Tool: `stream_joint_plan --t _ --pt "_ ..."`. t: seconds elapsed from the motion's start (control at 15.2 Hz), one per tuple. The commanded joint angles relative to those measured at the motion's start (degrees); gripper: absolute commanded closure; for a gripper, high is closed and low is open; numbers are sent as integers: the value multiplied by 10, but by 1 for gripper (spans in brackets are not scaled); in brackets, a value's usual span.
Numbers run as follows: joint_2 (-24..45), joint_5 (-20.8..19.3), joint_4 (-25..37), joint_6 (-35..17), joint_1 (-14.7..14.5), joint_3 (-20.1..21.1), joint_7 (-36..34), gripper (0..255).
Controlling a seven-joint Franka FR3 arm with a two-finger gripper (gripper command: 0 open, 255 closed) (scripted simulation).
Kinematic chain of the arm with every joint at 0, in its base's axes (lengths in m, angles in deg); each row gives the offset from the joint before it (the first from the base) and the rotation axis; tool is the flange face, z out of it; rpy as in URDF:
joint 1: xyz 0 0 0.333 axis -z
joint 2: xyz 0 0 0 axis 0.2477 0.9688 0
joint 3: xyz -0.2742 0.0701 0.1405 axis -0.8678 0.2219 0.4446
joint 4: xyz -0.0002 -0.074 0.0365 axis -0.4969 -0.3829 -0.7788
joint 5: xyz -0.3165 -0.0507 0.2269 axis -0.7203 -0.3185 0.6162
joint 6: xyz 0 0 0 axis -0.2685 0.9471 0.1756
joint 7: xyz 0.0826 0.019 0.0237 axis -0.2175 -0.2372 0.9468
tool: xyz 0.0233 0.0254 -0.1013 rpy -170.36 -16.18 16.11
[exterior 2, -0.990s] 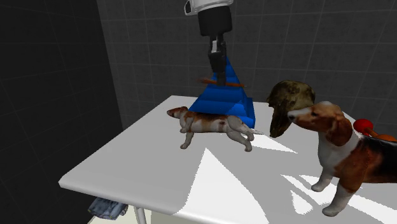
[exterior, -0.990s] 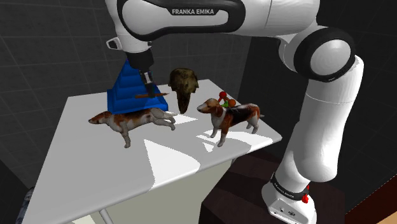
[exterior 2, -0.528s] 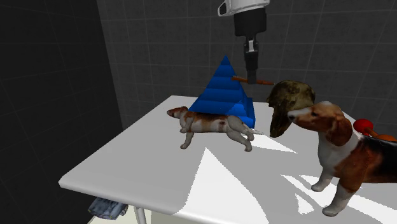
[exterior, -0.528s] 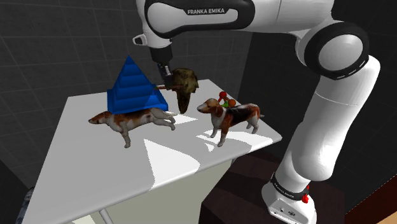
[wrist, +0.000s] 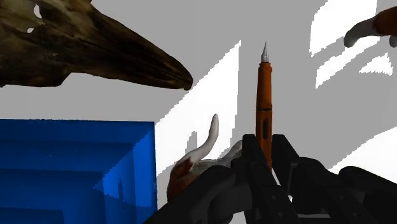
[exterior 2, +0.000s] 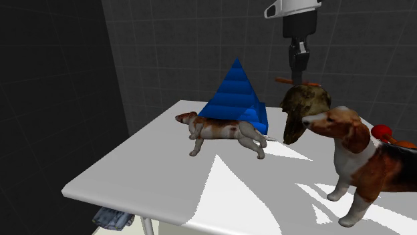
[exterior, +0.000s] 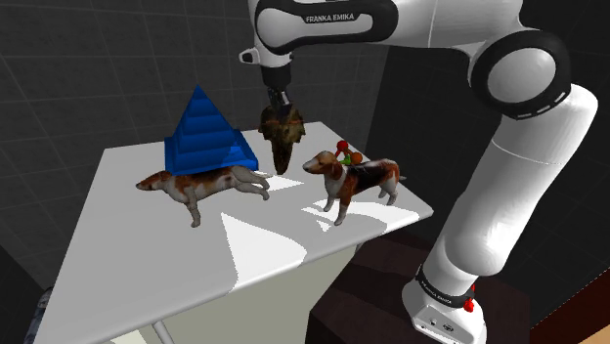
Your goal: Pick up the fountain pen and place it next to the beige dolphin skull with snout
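Observation:
The fountain pen (wrist: 264, 102) is orange with a silver nib, and my gripper (wrist: 267, 149) is shut on its rear end. In the second exterior view the pen (exterior 2: 284, 81) lies level in the gripper (exterior 2: 296, 73), just above the top of the skull (exterior 2: 304, 107). The skull (exterior: 283, 132) is dark brown and mottled, lying on the white table (exterior: 147, 254) with its snout pointing toward the front. In the shoulder view my gripper (exterior: 277, 106) hangs in front of it. From the wrist, the skull's long snout (wrist: 83, 44) runs beside the pen's tip.
A blue stepped pyramid (exterior: 207, 137) stands at the back of the table. A lying dog figure (exterior: 200, 184) is in front of it. A standing dog figure (exterior: 350, 178) with a red item behind it is near the table's right edge.
My gripper has carried the pen from in front of the blue pyramid toward the right in both exterior views. It is in front of the skull now, still shut on the pen.

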Motion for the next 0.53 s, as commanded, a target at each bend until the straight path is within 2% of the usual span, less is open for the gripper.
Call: stream_joint_plan --t 0.0,0.46 --pt "-1 -1 -4 -8 15 -14 29 255" --pt "12 -2 8 -23 62 -60 121 255"
